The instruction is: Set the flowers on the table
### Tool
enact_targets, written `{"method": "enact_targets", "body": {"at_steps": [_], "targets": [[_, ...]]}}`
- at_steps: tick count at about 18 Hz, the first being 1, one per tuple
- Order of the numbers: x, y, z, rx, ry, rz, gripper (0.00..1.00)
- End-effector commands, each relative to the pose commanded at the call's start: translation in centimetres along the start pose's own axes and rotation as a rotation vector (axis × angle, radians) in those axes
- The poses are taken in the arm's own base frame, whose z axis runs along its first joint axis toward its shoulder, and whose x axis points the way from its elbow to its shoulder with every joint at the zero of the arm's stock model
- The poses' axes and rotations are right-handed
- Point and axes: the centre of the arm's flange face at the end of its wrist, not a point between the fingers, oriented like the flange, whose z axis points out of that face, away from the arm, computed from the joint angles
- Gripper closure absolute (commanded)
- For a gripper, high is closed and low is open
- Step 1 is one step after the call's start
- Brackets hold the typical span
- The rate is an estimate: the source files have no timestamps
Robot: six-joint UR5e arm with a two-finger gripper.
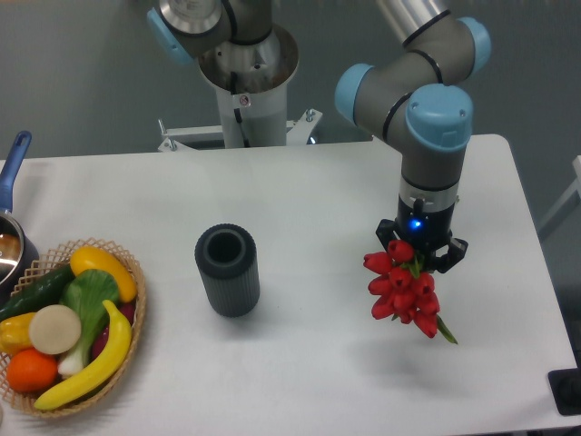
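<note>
A bunch of red flowers [404,289] with a green stem end sticking out at the lower right hangs at the right side of the white table [318,182]. My gripper [420,257] points straight down and is shut on the flowers near their top. Whether the bunch touches the table surface I cannot tell. A dark ribbed cylindrical vase [227,270] stands upright and empty left of the flowers, well apart from them.
A wicker basket [127,300] with a banana, an orange and vegetables sits at the front left. A pot with a blue handle [14,163] is at the left edge. The robot base [245,73] stands behind the table.
</note>
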Motion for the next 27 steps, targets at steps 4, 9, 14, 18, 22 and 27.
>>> {"method": "enact_targets", "body": {"at_steps": [4, 9, 14, 18, 22, 27], "targets": [[0.9, -1.2, 1.8, -0.033, 0.006, 0.028, 1.00], [1.3, -1.2, 3.4, -0.046, 0.029, 0.029, 0.95], [2.8, -2.6, 5.7, -0.058, 0.066, 0.053, 0.63], [3.3, -3.0, 6.4, -0.060, 0.079, 0.058, 0.00], [3.3, -3.0, 6.0, -0.052, 0.067, 0.046, 0.00], [3.0, -1.6, 5.3, -0.023, -0.009, 0.038, 0.00]]}}
